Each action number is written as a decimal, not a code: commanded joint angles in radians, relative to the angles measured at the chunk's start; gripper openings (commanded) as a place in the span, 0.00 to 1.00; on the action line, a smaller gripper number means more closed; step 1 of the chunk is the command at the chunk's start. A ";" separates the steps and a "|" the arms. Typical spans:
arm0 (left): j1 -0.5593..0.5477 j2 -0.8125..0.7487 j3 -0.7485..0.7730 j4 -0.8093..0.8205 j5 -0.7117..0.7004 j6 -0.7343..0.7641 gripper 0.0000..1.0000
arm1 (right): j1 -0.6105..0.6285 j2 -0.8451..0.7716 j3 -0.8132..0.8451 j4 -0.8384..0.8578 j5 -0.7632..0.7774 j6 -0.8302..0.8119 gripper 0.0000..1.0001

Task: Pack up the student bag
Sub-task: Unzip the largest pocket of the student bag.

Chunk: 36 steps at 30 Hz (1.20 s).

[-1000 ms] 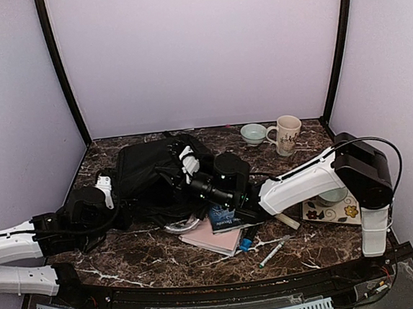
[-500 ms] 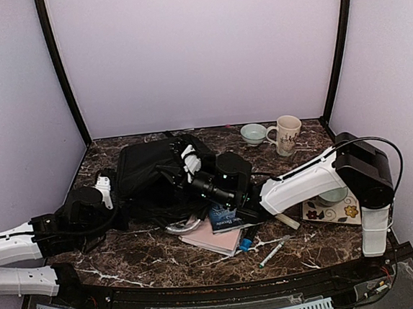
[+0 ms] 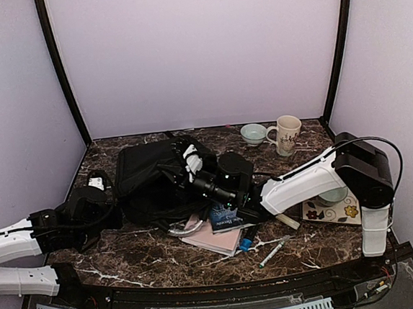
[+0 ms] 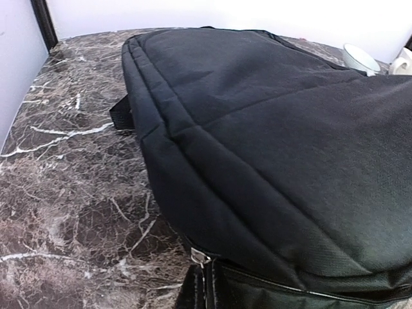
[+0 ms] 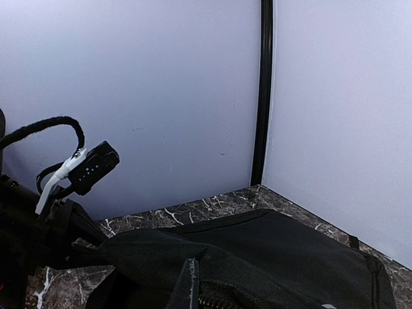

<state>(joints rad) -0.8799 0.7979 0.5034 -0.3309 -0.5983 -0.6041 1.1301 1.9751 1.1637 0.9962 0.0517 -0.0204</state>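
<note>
Right claw [image 3: 188,160] closed, pinching the raised top fabric of the student bag [image 3: 145,183]. Left claw [image 3: 98,184] closed tight at the bag's left edge; grip on fabric unclear. Bag lies left of centre on the marble desk [image 3: 129,259]. Blue book [image 3: 224,218] and pink notebook [image 3: 212,239] just beside its near right corner.

Table [image 3: 129,266]: dark marble-pattern top, white veins.
Bag [image 3: 147,178]: black, soft, largest item on the top.
Bowl [image 3: 253,133]: pale, right of bag, toward the back.
Mug [image 3: 286,134]: cream, right of bag, beyond the bowl.
Plate [image 3: 331,210]: floral, well right of bag.
Notebook [image 3: 210,239]: pink, at bag's near edge.
Marker [image 3: 274,253]: near-right of bag, apart.
</note>
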 commanded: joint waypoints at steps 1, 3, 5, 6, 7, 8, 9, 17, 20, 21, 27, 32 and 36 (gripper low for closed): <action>0.036 0.006 0.018 -0.089 -0.080 -0.033 0.00 | -0.021 -0.036 -0.005 0.110 0.014 0.001 0.00; 0.044 0.018 0.022 -0.087 -0.094 -0.035 0.00 | -0.022 -0.026 -0.004 0.107 -0.007 0.011 0.00; 0.047 0.028 0.030 -0.107 -0.120 -0.055 0.00 | -0.029 -0.004 0.016 0.090 -0.059 0.029 0.00; 0.047 0.029 0.036 -0.125 -0.130 -0.071 0.00 | -0.035 0.013 0.037 0.070 -0.085 0.044 0.00; 0.047 0.027 0.041 -0.144 -0.139 -0.088 0.00 | -0.043 0.033 0.063 0.039 -0.112 0.063 0.00; 0.046 0.018 0.043 -0.169 -0.142 -0.102 0.00 | -0.054 0.054 0.092 0.013 -0.142 0.093 0.00; 0.046 0.008 0.042 -0.177 -0.141 -0.107 0.00 | -0.070 0.076 0.114 0.003 -0.166 0.118 0.00; 0.040 -0.027 0.057 -0.286 -0.086 -0.170 0.00 | -0.092 0.210 0.294 -0.089 -0.232 0.191 0.00; 0.032 -0.047 0.049 -0.294 -0.083 -0.186 0.00 | -0.092 0.246 0.342 -0.138 -0.237 0.188 0.00; 0.028 -0.054 0.046 -0.291 -0.077 -0.185 0.00 | -0.092 0.252 0.349 -0.148 -0.234 0.189 0.00; 0.024 -0.078 0.029 -0.268 -0.060 -0.172 0.00 | -0.092 0.241 0.305 -0.167 -0.209 0.178 0.00; 0.024 -0.085 0.030 -0.271 -0.055 -0.171 0.11 | -0.092 0.187 0.322 -0.401 -0.242 0.094 0.00; 0.024 -0.098 0.029 -0.239 -0.040 -0.140 0.41 | -0.113 0.108 0.276 -0.488 -0.298 0.038 0.30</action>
<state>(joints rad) -0.8513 0.7231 0.5346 -0.5831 -0.6399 -0.7593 1.0534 2.1780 1.4719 0.6548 -0.2043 0.0948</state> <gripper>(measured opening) 0.308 0.140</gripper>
